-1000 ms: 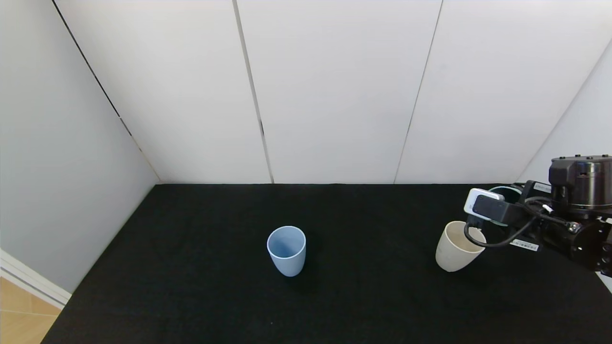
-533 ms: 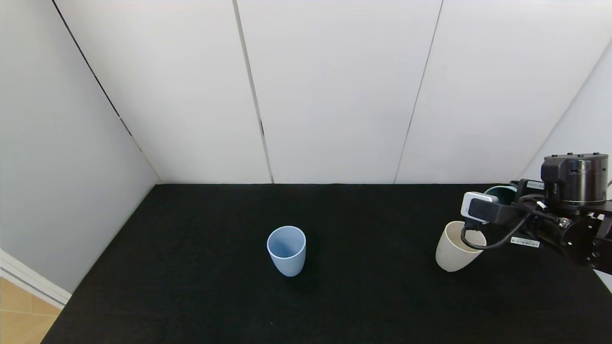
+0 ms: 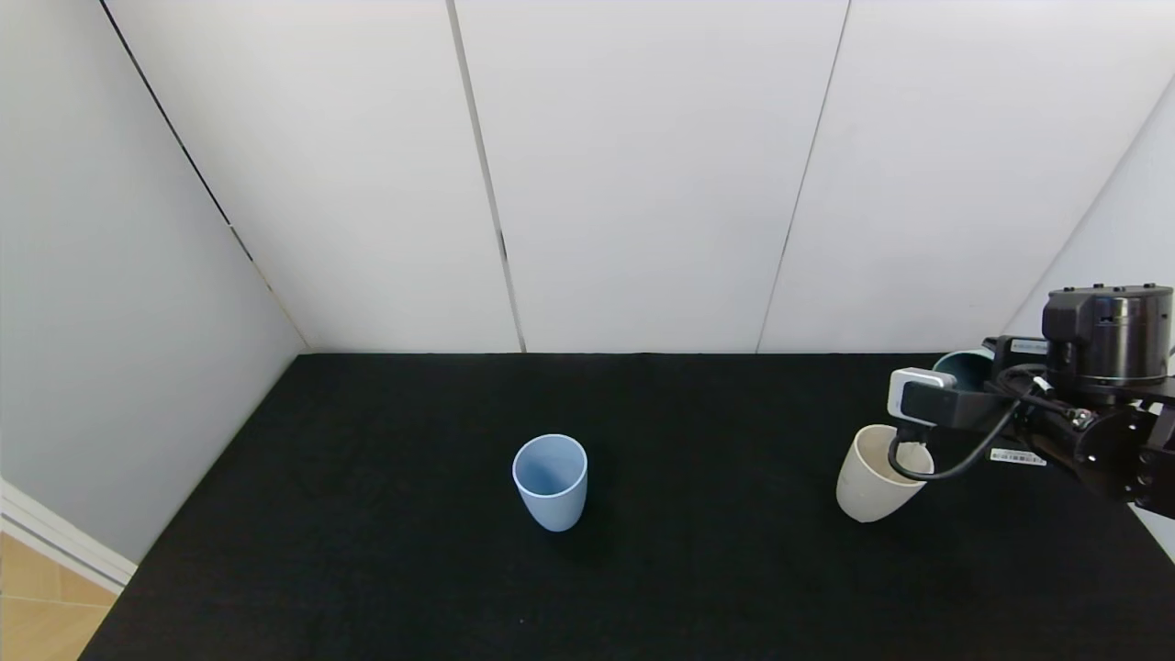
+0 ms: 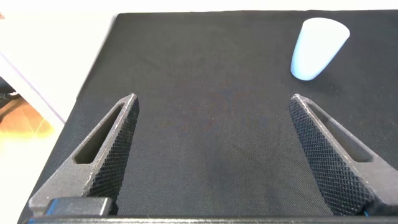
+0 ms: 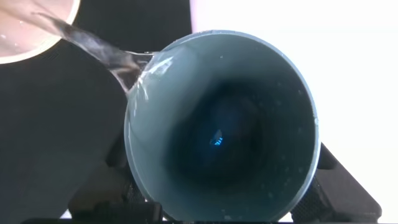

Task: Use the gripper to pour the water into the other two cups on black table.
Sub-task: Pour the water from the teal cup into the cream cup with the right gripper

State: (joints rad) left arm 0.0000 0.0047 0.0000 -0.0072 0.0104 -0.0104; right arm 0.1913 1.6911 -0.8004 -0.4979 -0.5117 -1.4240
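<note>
right end effector point(image 3: 964, 386): clamped on the teal-green cup point(image 5: 224, 124), fingers either side of its base in the right wrist view; cup tipped toward the cream-beige cup.
water point(image 5: 99, 50): a clear stream leaving the tipped rim, running into the cream-beige cup point(image 3: 877, 473), which stands upright on the counter point(image 3: 367, 551) just below and ahead of the end effector; droplets show on its inner wall point(image 5: 25, 37).
light blue cup point(image 3: 550, 481): upright, well apart from the right end effector, toward the robot's left.
left end effector point(image 4: 211, 155): idle, well above the counter, jaws spread wide with nothing between; light blue cup point(image 4: 317, 46) ahead of it and off toward one fingertip's side.
</note>
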